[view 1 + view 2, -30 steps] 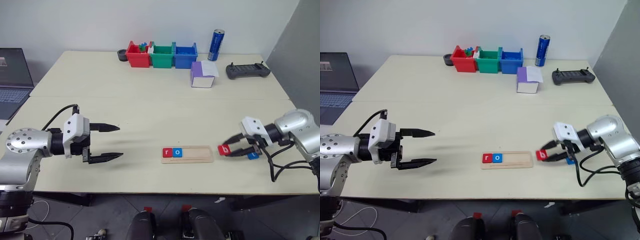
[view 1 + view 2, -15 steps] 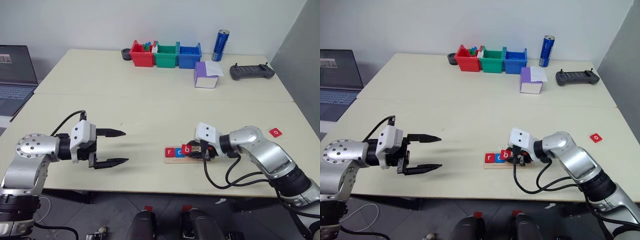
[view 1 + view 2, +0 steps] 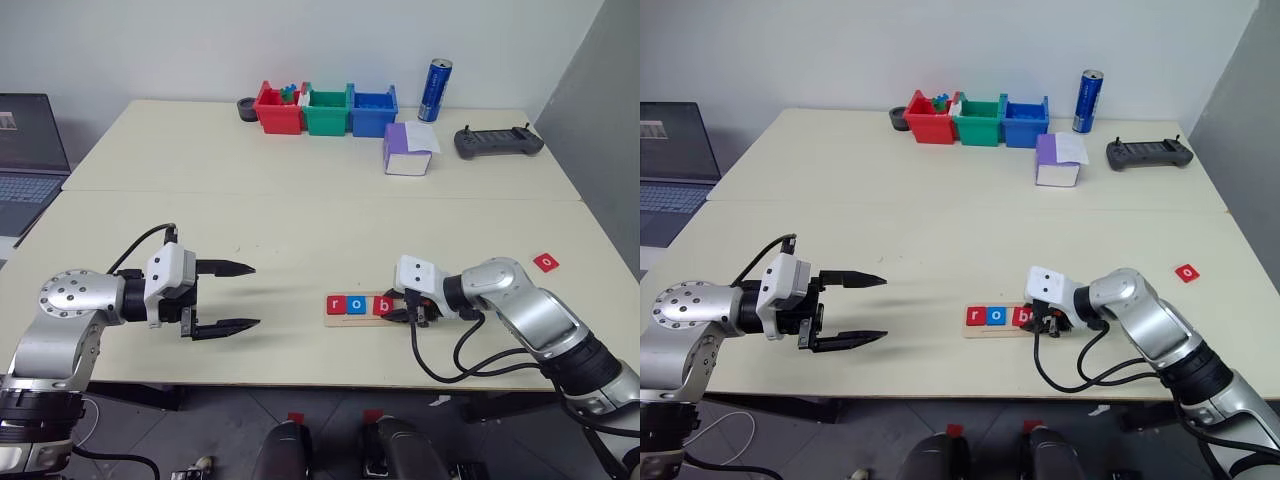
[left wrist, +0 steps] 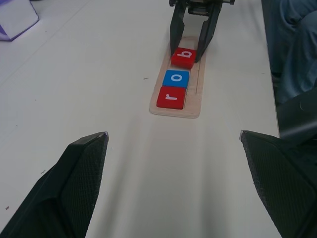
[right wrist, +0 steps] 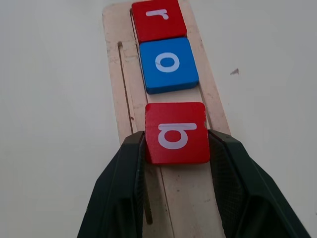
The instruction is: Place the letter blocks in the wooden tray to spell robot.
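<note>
Gripping the red square "b" tile (image 5: 177, 133) between its black fingers (image 5: 124, 193), the right gripper (image 3: 408, 309) holds it over the long pale wooden tray (image 5: 115, 94), just beside the blue "o" tile (image 5: 168, 64) and red "r" tile (image 5: 158, 20). The left gripper (image 3: 237, 297) hovers wide apart over the pale bench (image 3: 300, 210). Another red "o" tile (image 3: 544, 262) lies well off to the right.

The room is evenly and brightly lit, soft light from above, with no hard glare on the pale counter (image 3: 300, 220). Shadows are faint: a smeared grey one lies on the counter beside the left pincer (image 3: 228, 296), and a thin dark edge sits under the wooden tray (image 5: 124, 79). The blue can (image 3: 432, 90) carries a small highlight. Both head views are sharp right out to the edges. In the left wrist view the near fingers (image 4: 74, 183) are soft (too close to focus), while the tiles (image 4: 176, 79) stay crisp.
</note>
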Robot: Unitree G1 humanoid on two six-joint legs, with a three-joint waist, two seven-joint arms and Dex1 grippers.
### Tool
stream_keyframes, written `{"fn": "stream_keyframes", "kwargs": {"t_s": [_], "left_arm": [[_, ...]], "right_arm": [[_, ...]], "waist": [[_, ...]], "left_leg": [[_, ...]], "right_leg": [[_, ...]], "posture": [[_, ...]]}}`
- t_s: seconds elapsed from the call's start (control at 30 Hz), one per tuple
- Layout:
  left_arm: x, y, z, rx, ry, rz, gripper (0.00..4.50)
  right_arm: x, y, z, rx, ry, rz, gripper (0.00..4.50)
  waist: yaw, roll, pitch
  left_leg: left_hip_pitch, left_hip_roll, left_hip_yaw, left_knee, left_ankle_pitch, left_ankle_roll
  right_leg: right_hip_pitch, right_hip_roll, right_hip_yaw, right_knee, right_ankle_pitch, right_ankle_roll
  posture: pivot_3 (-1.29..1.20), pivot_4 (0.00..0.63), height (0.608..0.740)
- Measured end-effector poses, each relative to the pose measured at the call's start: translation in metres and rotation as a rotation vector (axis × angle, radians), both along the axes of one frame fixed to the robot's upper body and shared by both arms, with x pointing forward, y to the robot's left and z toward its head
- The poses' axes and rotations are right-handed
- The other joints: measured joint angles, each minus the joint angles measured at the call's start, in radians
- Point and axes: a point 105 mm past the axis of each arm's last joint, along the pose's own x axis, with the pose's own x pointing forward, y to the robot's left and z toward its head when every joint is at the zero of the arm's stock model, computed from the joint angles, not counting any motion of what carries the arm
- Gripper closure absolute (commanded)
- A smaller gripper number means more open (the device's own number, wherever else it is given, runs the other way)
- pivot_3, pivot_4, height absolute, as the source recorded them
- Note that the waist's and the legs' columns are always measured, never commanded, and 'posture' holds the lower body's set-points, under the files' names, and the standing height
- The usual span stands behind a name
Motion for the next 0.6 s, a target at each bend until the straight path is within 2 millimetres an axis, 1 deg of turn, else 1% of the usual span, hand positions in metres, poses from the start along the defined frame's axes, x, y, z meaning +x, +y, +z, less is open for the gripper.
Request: {"fn": "stream_keyframes", "kwargs": {"t_s": [0.2,0.6], "left_arm": [[-0.0003,0.0001,-0.0006,0.000,0.002,0.001,0.00],[-0.0015,0.0004,-0.0032,-0.001,0.004,0.017,0.00]], "right_arm": [[0.0052,0.0037,0.0007,-0.002,0.002,0.030,3.04],[0.0059,0.0073,0.0004,-0.012,-0.009,0.064,3.04]], "waist": [[-0.001,0.000,0.000],[-0.001,0.000,0.000]], "left_leg": [[0.000,0.000,0.000,0.000,0.000,0.000],[0.001,0.000,0.000,0.000,0.000,0.000]], "right_leg": [[0.000,0.000,0.000,0.000,0.000,0.000],[0.000,0.000,0.000,0.000,0.000,0.000]], "posture": [[0.00,0.150,0.740],[0.00,0.150,0.740]]}}
